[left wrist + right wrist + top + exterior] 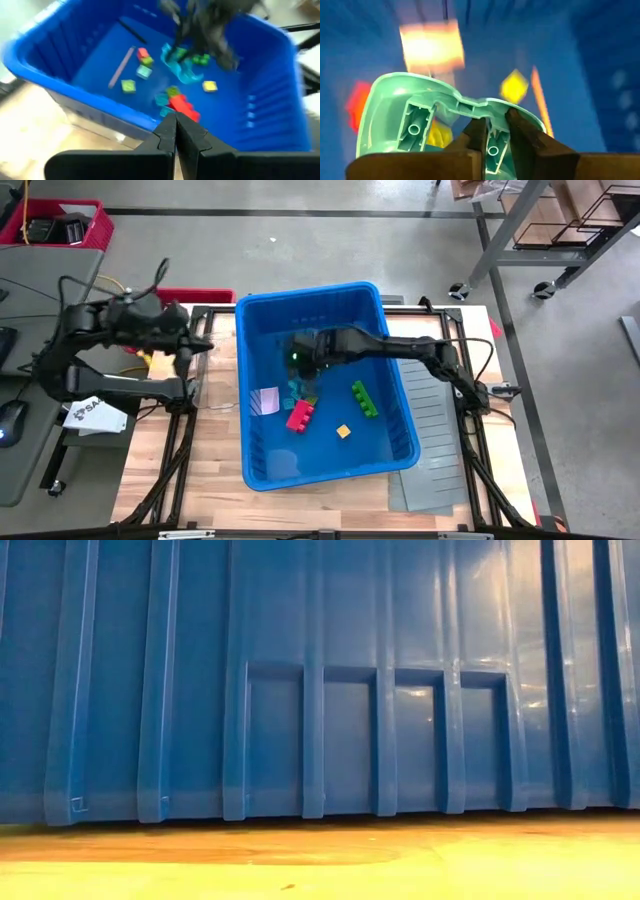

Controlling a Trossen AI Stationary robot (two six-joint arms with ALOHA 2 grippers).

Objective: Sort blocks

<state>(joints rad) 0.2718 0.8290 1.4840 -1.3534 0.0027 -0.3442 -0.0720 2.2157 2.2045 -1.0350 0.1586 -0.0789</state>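
The big blue bin (310, 292) stands mid-table and its wall (320, 680) fills the low view. On its floor lie small blocks: a red one (299, 416), a green one (364, 398), a yellow one (343, 431) and teal ones (300, 390). My right gripper (297, 358) reaches into the bin from the right and is shut on a curved teal block (420, 115). My left gripper (205, 345) hangs shut and empty outside the bin's left wall; its closed fingertips (175, 122) point at the bin's contents. My right gripper pinches the curved teal block by one thin wall at its edge (492, 112), between the two fingers (520, 132). The fingers slant down from the table's right side. The block hangs under them with its hollow underside toward the wrist camera, raised above the bin's floor.
A pale flat panel (265, 400) lies on the bin's floor at the left. Grey ribbed panels (435, 420) lie on the table right of the bin. Off the table stand a red crate (60, 225) at far left and a metal rack (560, 230) at far right.
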